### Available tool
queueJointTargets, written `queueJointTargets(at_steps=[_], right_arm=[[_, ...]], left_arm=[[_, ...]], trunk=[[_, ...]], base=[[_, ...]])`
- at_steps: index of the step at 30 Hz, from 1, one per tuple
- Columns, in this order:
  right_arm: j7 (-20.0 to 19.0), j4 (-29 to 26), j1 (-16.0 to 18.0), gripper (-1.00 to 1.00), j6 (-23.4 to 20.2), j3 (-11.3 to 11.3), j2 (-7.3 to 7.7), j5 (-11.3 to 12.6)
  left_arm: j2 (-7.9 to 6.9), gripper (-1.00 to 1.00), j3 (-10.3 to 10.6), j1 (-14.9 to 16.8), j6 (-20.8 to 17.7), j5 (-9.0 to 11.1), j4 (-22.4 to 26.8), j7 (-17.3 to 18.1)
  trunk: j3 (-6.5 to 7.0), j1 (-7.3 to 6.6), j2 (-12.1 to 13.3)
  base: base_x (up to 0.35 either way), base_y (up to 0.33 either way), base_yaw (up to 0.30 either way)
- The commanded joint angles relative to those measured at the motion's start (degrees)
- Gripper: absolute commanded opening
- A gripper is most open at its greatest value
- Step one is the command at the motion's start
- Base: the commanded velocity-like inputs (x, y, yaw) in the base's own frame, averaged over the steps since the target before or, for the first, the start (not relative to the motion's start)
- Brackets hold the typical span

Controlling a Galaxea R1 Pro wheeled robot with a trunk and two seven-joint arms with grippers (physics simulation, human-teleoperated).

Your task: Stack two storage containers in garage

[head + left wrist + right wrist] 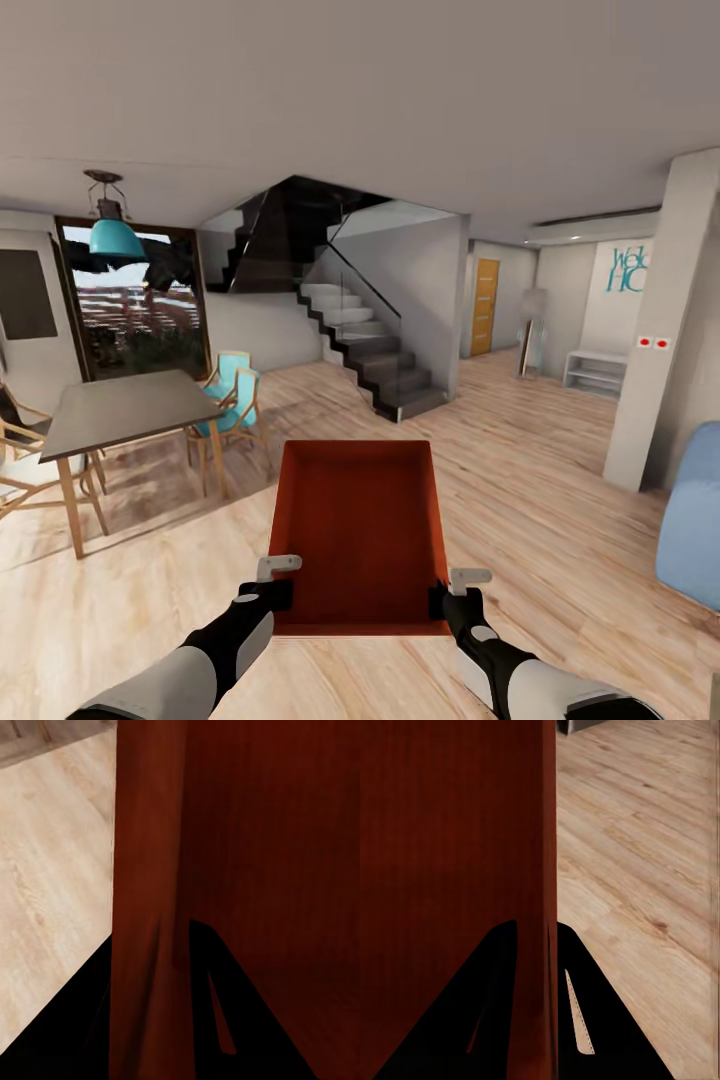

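Head view: we carry one red-orange storage container [358,535] at lower centre, left gripper [272,592] and right gripper [447,600] each pinching a near corner, above the wood-plank floor [540,480]. Left wrist view: fingers [217,1020] straddle the container wall [146,907]. Right wrist view: fingers [577,1020] clamp its wall [547,855].

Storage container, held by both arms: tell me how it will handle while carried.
The storage container probably stays stiff: its straight walls show no sag between the left tool and right tool. Empty, so likely light. Each tool pinches only a thin wall, so it may slip.
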State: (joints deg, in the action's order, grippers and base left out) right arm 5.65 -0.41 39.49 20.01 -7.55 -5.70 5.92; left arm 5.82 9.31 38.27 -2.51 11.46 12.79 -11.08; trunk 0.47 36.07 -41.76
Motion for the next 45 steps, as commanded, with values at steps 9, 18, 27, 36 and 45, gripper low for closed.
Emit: queueJointTargets(at_steps=[9, 18, 27, 36, 45], right_arm=[[0.0, 0.4, 0.0, -1.0, 0.3, 0.4, -0.01, 0.9], [0.0, 0.4, 0.0, -1.0, 0.3, 0.4, -0.01, 0.9], [0.0, 0.4, 0.0, -1.0, 0.3, 0.4, -0.01, 0.9], [0.0, 0.4, 0.0, -1.0, 0.3, 0.4, -0.01, 1.0], [0.0, 0.4, 0.0, -1.0, 0.3, 0.4, -0.01, 1.0]], left_arm=[[-1.77, -1.0, -4.5, 0.1, 3.4, -0.7, 0.3, -0.9], [-1.77, -1.0, -4.5, 0.1, 3.4, -0.7, 0.3, -0.9], [-1.77, -1.0, -4.5, 0.1, 3.4, -0.7, 0.3, -0.9], [-1.75, -1.0, -4.5, 0.1, 3.4, -0.7, 0.3, -0.9], [-1.69, -1.0, -4.5, 0.1, 3.4, -0.7, 0.3, -0.9]], trunk=[[0.0, 0.05, 0.0], [0.0, 0.05, 0.0], [0.0, 0.05, 0.0], [0.0, 0.05, 0.0], [0.0, 0.05, 0.0]], base=[[0.322, 0.112, -0.268], [0.322, 0.117, -0.269], [0.322, 0.117, -0.269], [0.322, 0.117, -0.269], [0.322, 0.117, -0.269]])
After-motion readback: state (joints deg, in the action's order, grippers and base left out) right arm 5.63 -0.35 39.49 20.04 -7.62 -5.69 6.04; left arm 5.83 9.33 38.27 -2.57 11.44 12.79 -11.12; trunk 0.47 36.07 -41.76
